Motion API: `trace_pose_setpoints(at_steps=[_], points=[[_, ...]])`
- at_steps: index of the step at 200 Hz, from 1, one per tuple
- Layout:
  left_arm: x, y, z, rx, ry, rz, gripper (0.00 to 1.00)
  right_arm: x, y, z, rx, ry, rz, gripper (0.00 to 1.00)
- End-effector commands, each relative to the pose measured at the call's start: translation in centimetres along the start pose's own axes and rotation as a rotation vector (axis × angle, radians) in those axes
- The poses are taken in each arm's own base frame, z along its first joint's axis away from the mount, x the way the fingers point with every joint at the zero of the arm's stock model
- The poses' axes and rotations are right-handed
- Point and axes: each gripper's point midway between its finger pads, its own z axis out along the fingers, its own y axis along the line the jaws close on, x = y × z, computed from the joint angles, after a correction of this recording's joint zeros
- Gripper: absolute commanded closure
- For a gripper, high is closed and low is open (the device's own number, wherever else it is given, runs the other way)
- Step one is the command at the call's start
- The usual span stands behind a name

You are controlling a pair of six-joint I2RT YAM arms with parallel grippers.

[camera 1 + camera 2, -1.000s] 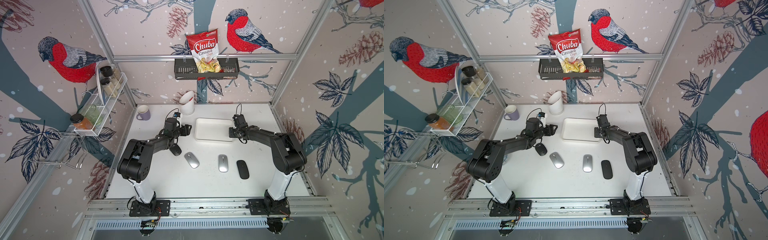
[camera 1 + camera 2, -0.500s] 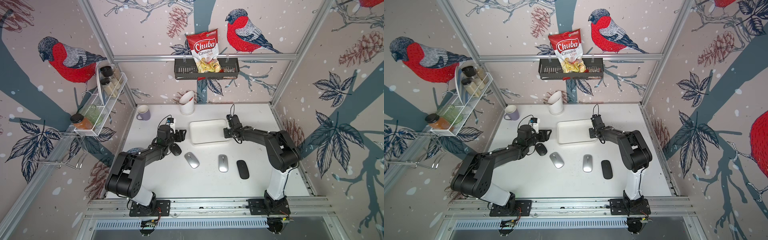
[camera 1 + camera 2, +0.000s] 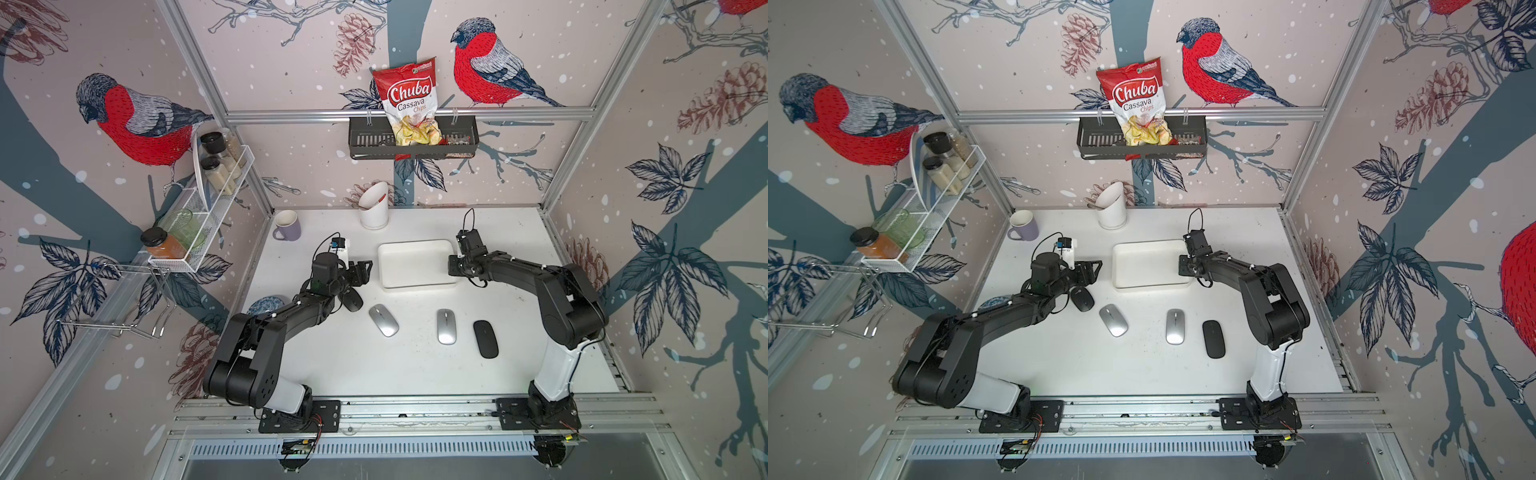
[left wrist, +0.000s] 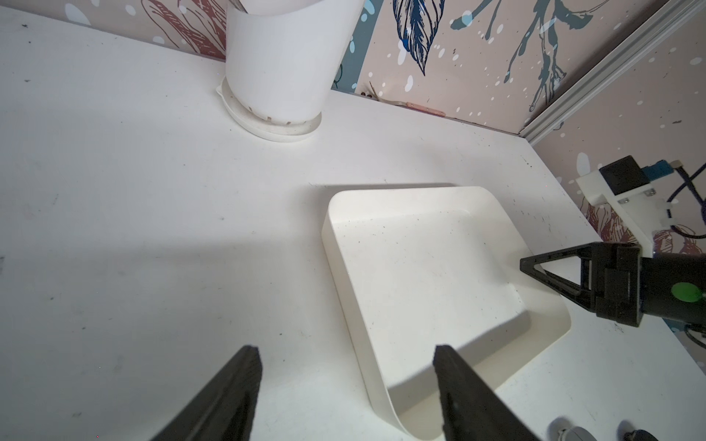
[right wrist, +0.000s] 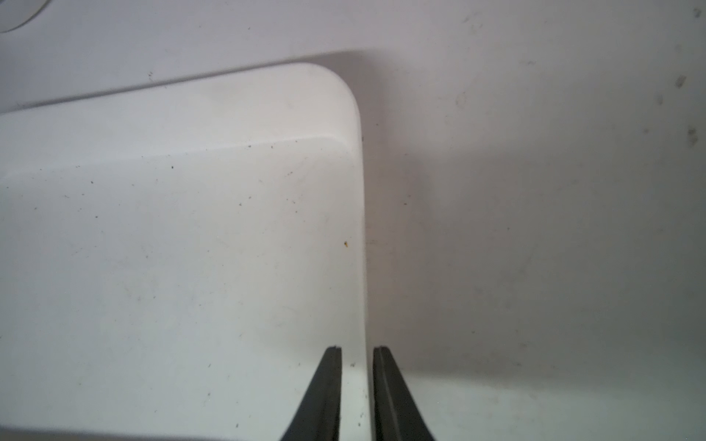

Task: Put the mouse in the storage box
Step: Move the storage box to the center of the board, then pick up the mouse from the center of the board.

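The black oval plastic mouse (image 3: 352, 300) lies on the white tabletop (image 3: 415, 374), lower left of the shallow white plastic storage box (image 3: 415, 266). We judge it light, rigid, slick: pinch its long sides. The left gripper (image 3: 367, 272) gapes empty; the right gripper (image 5: 357, 349) straddles the box wall, jaws nearly closed; whether they pinch it, we cannot tell.

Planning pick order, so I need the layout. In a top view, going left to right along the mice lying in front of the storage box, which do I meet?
Partly hidden black mouse → angled silver mouse → straight silver mouse → fully visible black mouse.
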Motion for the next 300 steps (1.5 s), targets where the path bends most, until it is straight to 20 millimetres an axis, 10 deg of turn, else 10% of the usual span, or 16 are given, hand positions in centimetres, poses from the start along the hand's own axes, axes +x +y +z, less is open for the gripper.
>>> trace_pose_setpoints(at_steps=[1,49,106,173,300], points=[[-0.8,-0.4,-0.8,0.005,-0.022,-0.005,0.25,-0.4,-0.3,-1.7,0.019,0.011,0.066,0.72],[-2.2,-3.4,-4.3,0.054,-0.099,0.057,0.17,-0.2,-1.8,-10.8,0.102,-0.153,0.010,0.16],[3.7,-7.3,-8.1,0.179,-0.095,0.144,0.01,9.3,-3.1,-15.6,0.191,-0.031,0.072,0.05],[9.3,-8.0,-10.1,0.341,-0.131,0.236,0.01,15.5,-4.7,-13.0,0.245,0.162,0.170,0.03],[10.3,-7.3,-8.5,0.297,-0.065,0.238,0.01,22.2,-2.8,-10.6,0.169,0.346,0.148,0.22]])
